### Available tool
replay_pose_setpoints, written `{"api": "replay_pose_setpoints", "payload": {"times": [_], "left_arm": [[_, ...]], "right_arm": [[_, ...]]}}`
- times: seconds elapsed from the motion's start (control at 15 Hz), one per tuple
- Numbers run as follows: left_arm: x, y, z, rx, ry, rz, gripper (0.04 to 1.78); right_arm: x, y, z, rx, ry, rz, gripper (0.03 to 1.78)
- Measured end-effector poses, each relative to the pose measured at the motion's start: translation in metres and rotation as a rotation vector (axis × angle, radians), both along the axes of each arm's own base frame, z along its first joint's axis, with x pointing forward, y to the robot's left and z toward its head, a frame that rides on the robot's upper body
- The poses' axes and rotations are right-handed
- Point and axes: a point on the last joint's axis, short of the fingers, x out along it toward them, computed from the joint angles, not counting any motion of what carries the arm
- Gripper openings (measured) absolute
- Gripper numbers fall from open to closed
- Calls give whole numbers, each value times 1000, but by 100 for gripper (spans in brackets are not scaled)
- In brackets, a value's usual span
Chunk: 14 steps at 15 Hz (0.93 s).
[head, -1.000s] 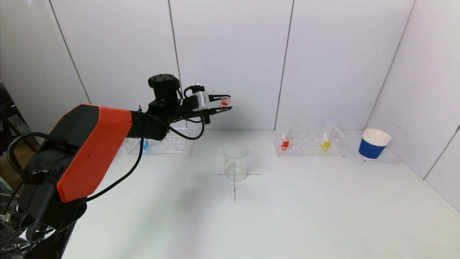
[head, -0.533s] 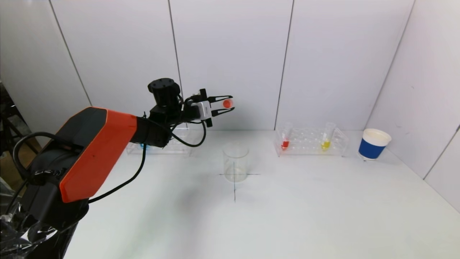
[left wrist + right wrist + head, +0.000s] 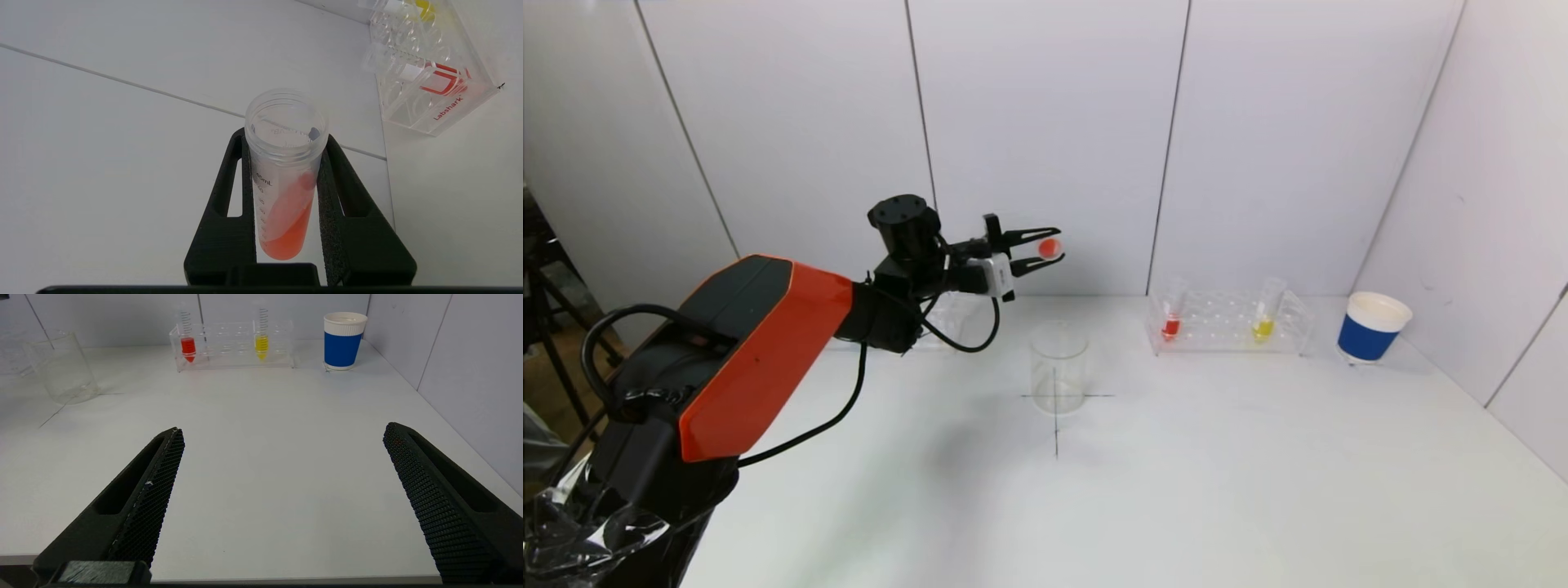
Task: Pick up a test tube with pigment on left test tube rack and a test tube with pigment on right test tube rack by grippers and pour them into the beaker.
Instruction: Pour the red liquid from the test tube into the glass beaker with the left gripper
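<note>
Left gripper (image 3: pixel 1045 249) is up in the air, its two black, foam-faced fingers (image 3: pixel 337 204) clamped tight on a clear plastic test tube (image 3: pixel 286 175), and what a view from the wrist: a cylindrical tube with a ribbed, threaded rim, printed graduation marks down its side, orange-red pigment pooled toward its rounded closed end, and the tube lying crosswise to the fingers. In the head view the tube lies tipped over between the fingers, showing only as a red dot at the fingertips. Below the gripper and a touch toward the robot stands the beaker (image 3: pixel 1058 367), clear glass, straight-walled, sitting on a thin black cross mark (image 3: pixel 1056 408) drawn on the smooth white table (image 3: pixel 1176 490). Off beyond the gripper's tips to the right sits the right test tube rack (image 3: pixel 1229 322), a transparent acrylic block with rows of round holes, holding one upright tube of red pigment (image 3: pixel 1171 318) and one of yellow pigment (image 3: pixel 1266 318). Further right, a blue paper cup (image 3: pixel 1372 328) with a white rim. Back behind the gripper, the left test tube rack (image 3: pixel 947 314) is mostly hidden by the arm. The right gripper (image 3: pixel 282 506) waits up above the table's near edge, its honeycomb-textured black fingers (image 3: pixel 159 482) spread wide, nothing between them.
</note>
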Motion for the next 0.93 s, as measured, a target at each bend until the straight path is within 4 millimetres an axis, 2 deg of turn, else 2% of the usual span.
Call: {"api": "replay_pose_setpoints", "payload": {"times": [0.93], "left_arm": [[-1, -1, -18, 51, -46, -10, 45]], "right_arm": [[0, 0, 0, 0, 0, 0, 177]]}}
